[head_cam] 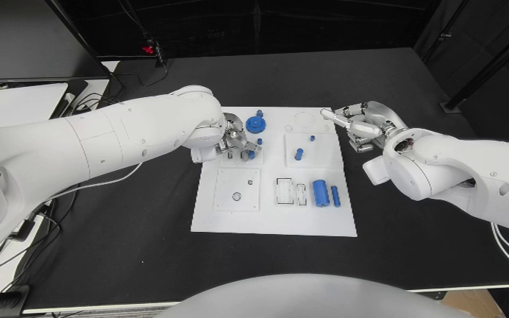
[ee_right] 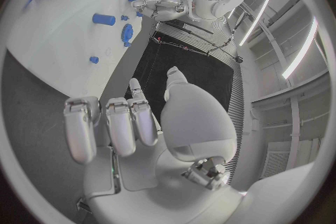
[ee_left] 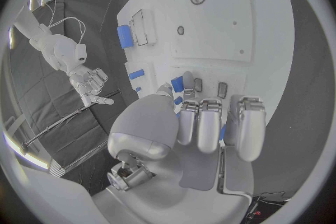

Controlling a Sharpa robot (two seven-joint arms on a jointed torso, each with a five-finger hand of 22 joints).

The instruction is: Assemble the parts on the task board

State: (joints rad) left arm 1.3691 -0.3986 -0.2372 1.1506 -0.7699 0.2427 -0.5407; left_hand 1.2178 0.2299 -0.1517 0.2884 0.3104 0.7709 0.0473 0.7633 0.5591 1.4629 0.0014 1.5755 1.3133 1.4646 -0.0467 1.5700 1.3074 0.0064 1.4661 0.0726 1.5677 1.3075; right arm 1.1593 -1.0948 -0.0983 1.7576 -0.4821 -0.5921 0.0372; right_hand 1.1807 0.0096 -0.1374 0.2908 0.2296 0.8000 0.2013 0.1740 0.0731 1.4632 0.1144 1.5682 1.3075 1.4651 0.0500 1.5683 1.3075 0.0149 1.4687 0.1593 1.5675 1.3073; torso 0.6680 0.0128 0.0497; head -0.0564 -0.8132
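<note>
The white task board (head_cam: 273, 218) lies mid-table. My left hand (head_cam: 239, 141) hangs over its far left part, right next to a blue gear-shaped part (head_cam: 256, 123). In the left wrist view the curled fingers (ee_left: 210, 123) and thumb close round a blue part (ee_left: 178, 86) that shows between them. My right hand (head_cam: 360, 123) hovers at the board's far right edge, holding nothing, one finger (head_cam: 334, 118) stretched toward the board. Two small blue parts (head_cam: 299, 153) stand mid-board. A blue cylinder (head_cam: 321, 191) and a blue bar (head_cam: 335, 196) lie at the near right.
A square inset plate (head_cam: 237, 188) and an open rectangular frame (head_cam: 285, 191) sit on the board's near half. Cables and a stand (head_cam: 148, 46) are at the table's far left corner. Bare black tabletop (head_cam: 106, 244) surrounds the board.
</note>
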